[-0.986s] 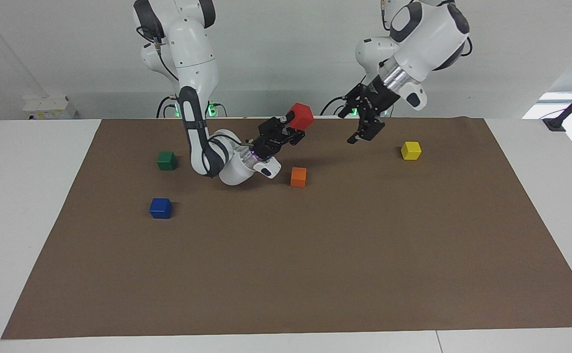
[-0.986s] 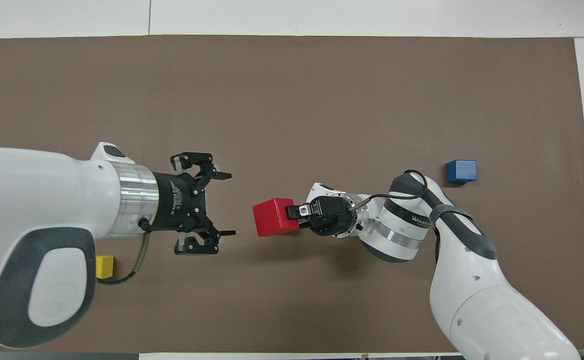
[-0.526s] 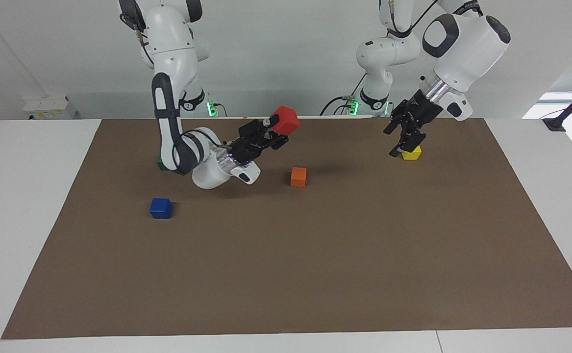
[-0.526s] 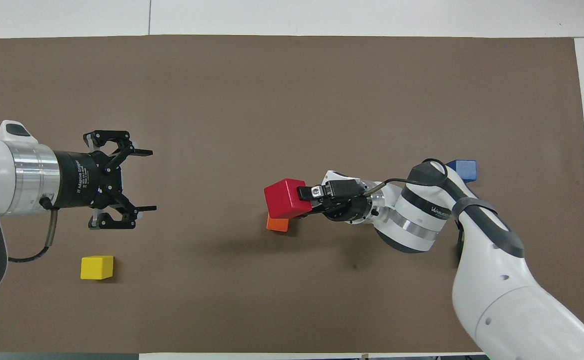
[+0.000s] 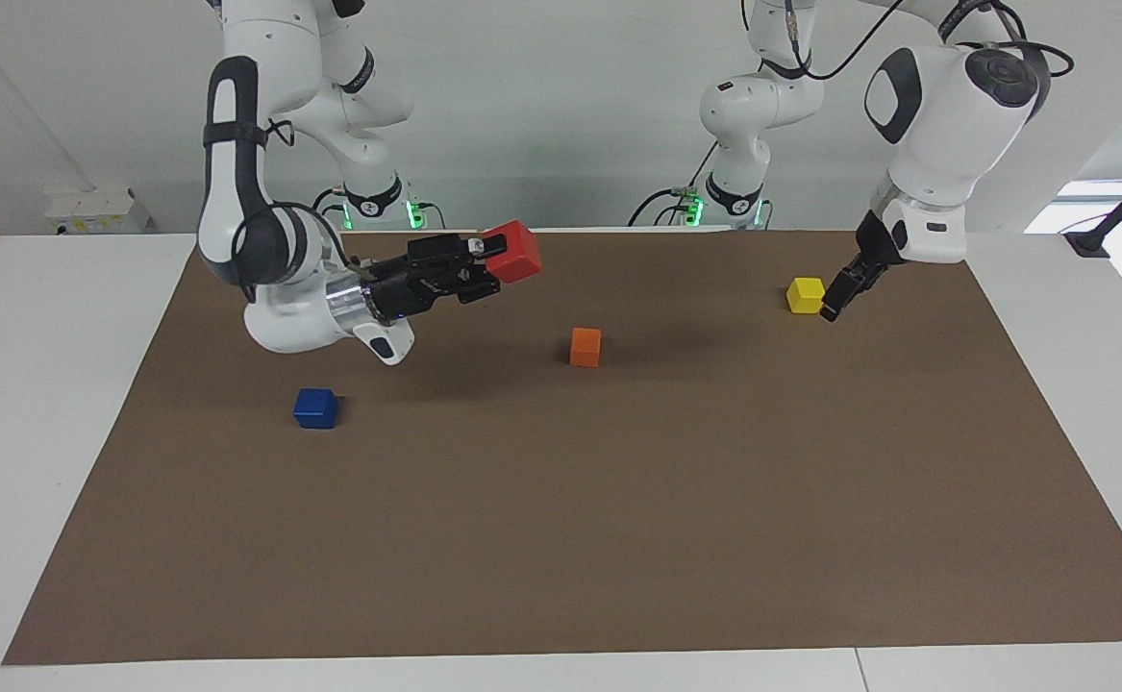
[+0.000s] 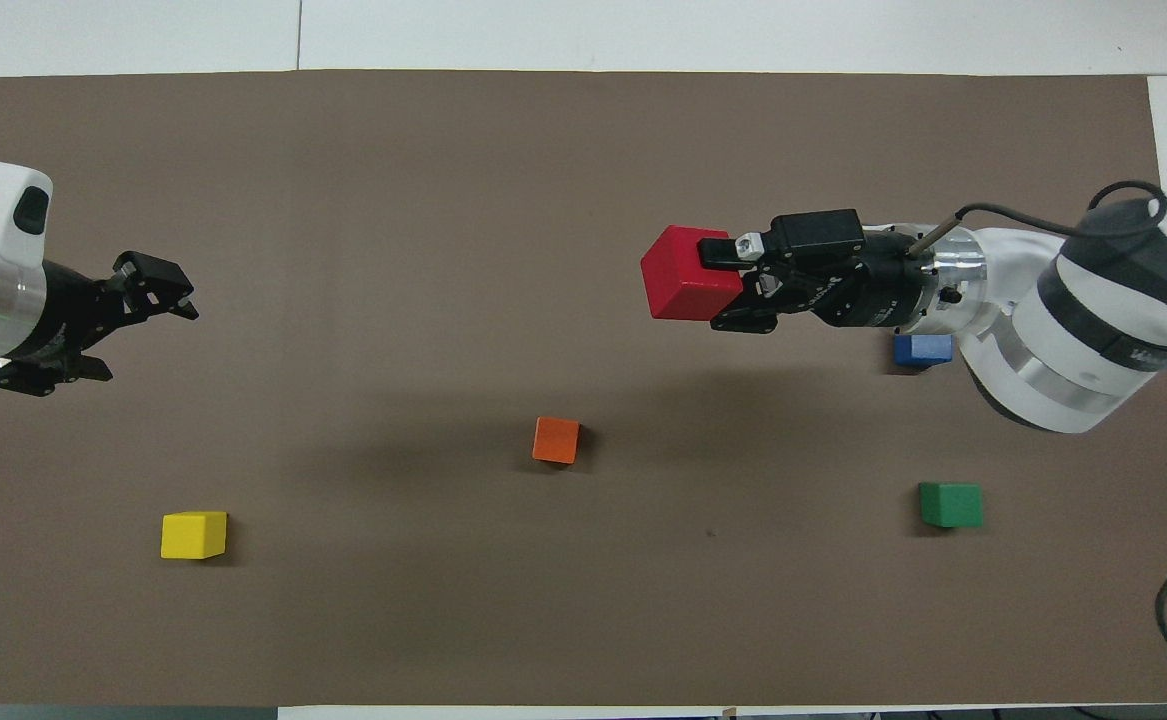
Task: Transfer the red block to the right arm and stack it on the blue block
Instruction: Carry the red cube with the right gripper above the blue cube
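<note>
- A brown mat [image 5: 561,500] covers the white table.
- The right claw [image 5: 484,269] is in the air and clamps the red block [image 5: 511,253] at its tip, held sideways.
- The blue block [image 5: 315,407] sits on the mat below the claw's wrist.
- The left claw [image 6: 138,315] waits with fingers spread, high above the mat.
- Risk: the tilted red block may land crooked and slide off the blue block.

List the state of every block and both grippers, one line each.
Small bright red cube: held in the air, clamped in the right gripper.
Small deep blue cube: on the mat, nothing stacked on it.
Small orange cube: on the mat, untouched.
Small yellow cube: on the mat, untouched.
Small dark green cube: on the mat, untouched.
Right gripper: shut on the red cube.
Left gripper: open, empty, high above the mat.
</note>
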{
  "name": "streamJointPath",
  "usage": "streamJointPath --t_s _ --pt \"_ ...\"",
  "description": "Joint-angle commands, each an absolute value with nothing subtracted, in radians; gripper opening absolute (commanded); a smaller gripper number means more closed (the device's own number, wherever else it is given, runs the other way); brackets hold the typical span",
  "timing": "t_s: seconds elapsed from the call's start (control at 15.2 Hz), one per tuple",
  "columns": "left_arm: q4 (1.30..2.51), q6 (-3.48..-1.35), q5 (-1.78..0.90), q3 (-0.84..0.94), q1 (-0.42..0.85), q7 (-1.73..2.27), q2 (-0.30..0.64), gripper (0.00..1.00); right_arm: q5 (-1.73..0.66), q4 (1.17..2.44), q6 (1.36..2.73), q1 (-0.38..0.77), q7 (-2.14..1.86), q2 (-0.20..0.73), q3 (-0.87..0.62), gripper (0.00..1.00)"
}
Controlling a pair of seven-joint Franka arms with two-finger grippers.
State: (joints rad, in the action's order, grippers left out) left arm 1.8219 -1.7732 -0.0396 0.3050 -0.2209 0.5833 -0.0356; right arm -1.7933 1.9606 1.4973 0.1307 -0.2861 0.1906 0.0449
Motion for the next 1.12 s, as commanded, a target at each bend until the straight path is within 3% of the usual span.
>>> streamJointPath --t_s 0.0,0.26,0.46,0.85,1.05 --pt "1.658 -1.646 -0.002 0.314 -0.239 0.396 0.055 1.00 -1.602 1.892 1.633 0.120 -0.157 0.115 0.035 0.00" --pt "1.712 -1.592 0.040 0.302 -0.218 0.304 -0.015 1.00 -1.340 1.809 1.686 0.120 -0.060 0.087 0.037 0.00" --pt "1.730 -1.594 -0.003 0.125 -0.059 0.307 -0.043 1.00 -1.062 1.705 1.686 0.123 0.056 0.086 0.037 0.00" --pt "1.724 -1.603 -0.008 0.084 0.002 0.301 -0.035 1.00 -0.544 1.589 1.683 0.140 0.181 0.061 0.020 0.00" --pt "1.723 -1.621 -0.008 0.081 0.017 0.302 -0.034 1.00 -0.341 1.594 1.672 0.166 0.184 0.052 0.020 0.00"
